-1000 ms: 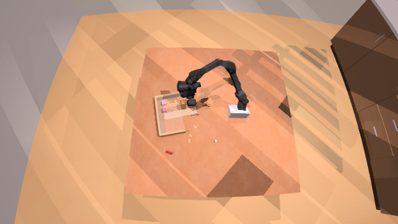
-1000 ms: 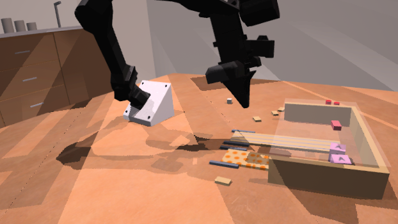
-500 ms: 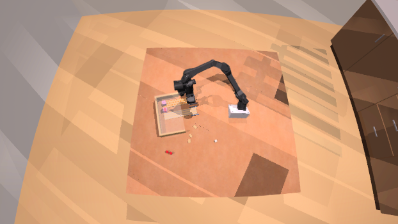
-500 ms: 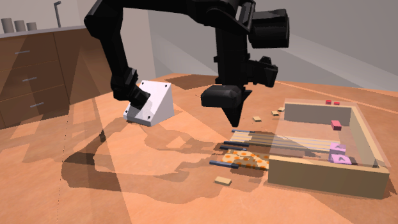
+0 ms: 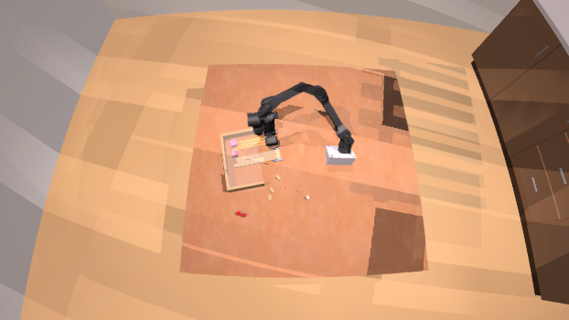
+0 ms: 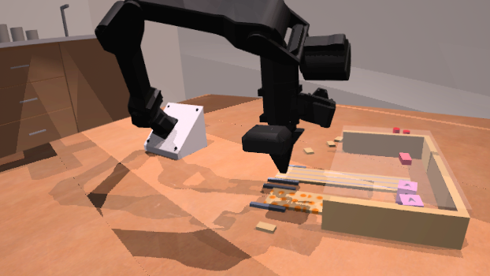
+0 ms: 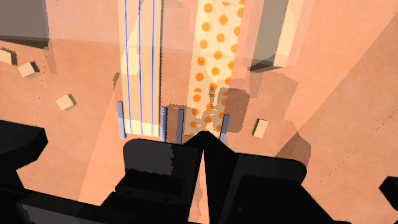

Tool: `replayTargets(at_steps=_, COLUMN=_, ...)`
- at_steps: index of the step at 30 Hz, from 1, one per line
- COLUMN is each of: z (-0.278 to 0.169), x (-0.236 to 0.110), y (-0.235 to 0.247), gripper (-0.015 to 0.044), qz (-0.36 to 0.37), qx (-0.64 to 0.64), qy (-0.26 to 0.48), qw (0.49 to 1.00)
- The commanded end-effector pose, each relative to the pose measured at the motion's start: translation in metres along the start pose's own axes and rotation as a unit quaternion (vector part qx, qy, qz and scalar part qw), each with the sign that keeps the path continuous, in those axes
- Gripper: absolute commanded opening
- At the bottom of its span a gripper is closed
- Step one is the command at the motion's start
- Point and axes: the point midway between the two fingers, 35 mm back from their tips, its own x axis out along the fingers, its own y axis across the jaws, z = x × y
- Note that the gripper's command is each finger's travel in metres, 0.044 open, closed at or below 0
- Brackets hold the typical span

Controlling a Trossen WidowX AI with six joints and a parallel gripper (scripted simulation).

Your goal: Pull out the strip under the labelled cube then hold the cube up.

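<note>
Two strips run out of an open-fronted tan tray [image 6: 394,225] [image 5: 225,165]. One is cream with blue lines [image 6: 339,178] [image 7: 141,60] [image 5: 256,159]. The other is orange-dotted [image 6: 295,201] [image 7: 215,50] [image 5: 249,143]. Each ends in dark blue bars. A pale pink cube [image 6: 407,185] [image 5: 235,153] rests on the lined strip's far end, and another pink cube [image 6: 410,199] [image 5: 233,144] on the dotted one. Both show a faint grey mark that I cannot read. My gripper [image 6: 283,169] [image 7: 204,134] [image 5: 273,141] is shut and points down just over the near end of the dotted strip, between its bars.
A darker pink block lies inside the tray. Small tan blocks [image 6: 265,226] [image 6: 309,150] [image 7: 65,102] lie loose near the strips. Two red pieces [image 5: 241,213] and a white bit [image 5: 307,197] lie further off. The arm's white base [image 6: 177,132] stands to the left.
</note>
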Motion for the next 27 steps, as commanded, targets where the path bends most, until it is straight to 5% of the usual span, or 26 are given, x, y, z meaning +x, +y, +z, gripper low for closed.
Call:
replayTargets(at_steps=1, z=-0.001, x=0.012, y=0.002, gripper=0.0, qz=0.001, qx=-0.004, qy=0.006, qw=1.0)
replayTargets(at_steps=27, z=-0.002, x=0.048, y=0.0, gripper=0.0, qz=0.0, qx=-0.004, qy=0.006, qw=1.0)
